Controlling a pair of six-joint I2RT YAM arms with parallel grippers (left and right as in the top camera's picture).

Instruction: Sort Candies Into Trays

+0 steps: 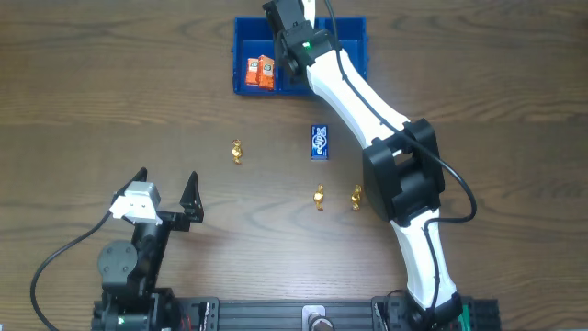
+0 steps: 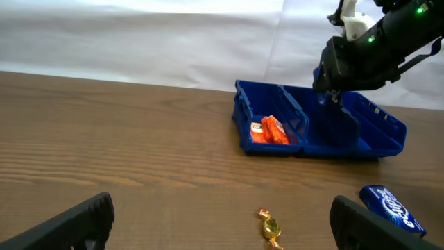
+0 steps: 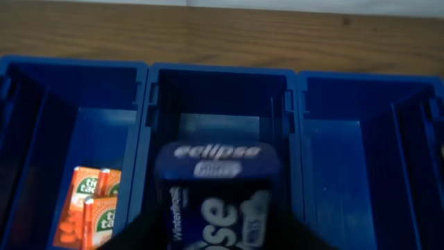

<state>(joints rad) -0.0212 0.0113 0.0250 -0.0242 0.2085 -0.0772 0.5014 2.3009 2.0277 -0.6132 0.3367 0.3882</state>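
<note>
A blue three-compartment tray (image 1: 358, 57) stands at the far middle of the table. Three orange candy boxes (image 1: 260, 74) lie in its left compartment (image 3: 90, 205). My right gripper (image 1: 281, 20) hangs over the tray, opening to release a dark blue mint box (image 3: 215, 187) held above the middle compartment. A second blue mint box (image 1: 319, 142) lies on the table in front of the tray. Three gold-wrapped candies (image 1: 238, 151) (image 1: 319, 198) (image 1: 356, 197) are scattered mid-table. My left gripper (image 1: 166, 181) stands open near the front left, holding nothing.
The tray's right compartment (image 3: 347, 167) holds nothing. In the left wrist view, one gold candy (image 2: 269, 228) lies close ahead, with the loose mint box (image 2: 392, 208) farther toward the tray (image 2: 388, 132). Bare wood surrounds the left arm.
</note>
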